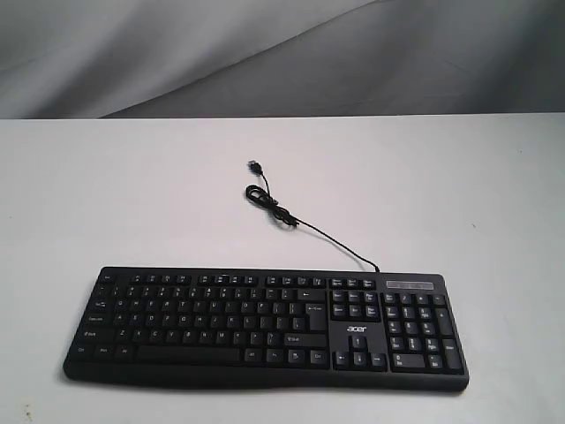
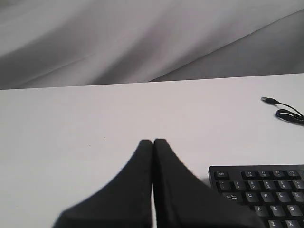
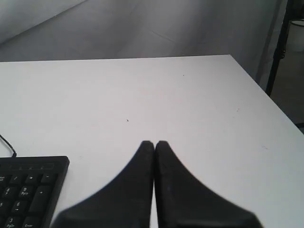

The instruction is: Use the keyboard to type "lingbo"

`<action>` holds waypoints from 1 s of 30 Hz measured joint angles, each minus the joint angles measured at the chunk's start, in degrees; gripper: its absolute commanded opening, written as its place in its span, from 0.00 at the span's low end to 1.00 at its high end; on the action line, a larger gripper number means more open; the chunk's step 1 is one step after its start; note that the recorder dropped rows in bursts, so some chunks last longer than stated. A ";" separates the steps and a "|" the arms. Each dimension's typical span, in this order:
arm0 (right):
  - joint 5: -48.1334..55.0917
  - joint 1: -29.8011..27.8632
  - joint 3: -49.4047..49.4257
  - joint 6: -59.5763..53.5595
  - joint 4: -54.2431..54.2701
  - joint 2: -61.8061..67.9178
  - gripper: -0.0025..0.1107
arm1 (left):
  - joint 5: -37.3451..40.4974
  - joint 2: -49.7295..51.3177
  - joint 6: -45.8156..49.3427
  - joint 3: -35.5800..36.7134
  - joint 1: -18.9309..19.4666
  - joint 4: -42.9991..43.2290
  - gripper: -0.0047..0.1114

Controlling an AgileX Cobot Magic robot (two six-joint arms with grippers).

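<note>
The wide black keyboard (image 1: 265,327) with its white acer logo lies flat near the front of the white table (image 1: 106,194). Neither arm shows in the exterior view. In the left wrist view my left gripper (image 2: 153,141) is shut, its black fingers pressed together with nothing between them, beside the Esc corner of the keyboard (image 2: 266,190). In the right wrist view my right gripper (image 3: 154,143) is also shut and empty, off the number-pad end of the keyboard (image 3: 28,190).
The thin black USB cable (image 1: 305,225) runs from the keyboard's back edge to a small coil and plug (image 1: 255,165) mid-table. A grey cloth backdrop (image 1: 282,53) hangs behind the table. A dark stand (image 3: 280,42) rises past the table's right edge.
</note>
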 measured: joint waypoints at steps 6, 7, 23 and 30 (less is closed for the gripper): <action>0.00 0.00 0.00 0.00 0.00 0.00 0.02 | 0.00 0.00 0.00 0.00 0.00 0.00 0.04; 0.00 0.00 0.00 0.00 0.00 0.00 0.02 | 0.00 0.00 0.00 0.00 0.00 0.00 0.04; -34.02 0.00 0.00 -0.35 -1.64 0.00 0.02 | 0.00 0.00 0.00 0.00 0.00 0.00 0.04; -51.56 0.00 0.00 13.79 -1.42 -0.08 0.02 | 0.00 0.00 0.00 0.00 0.00 0.00 0.04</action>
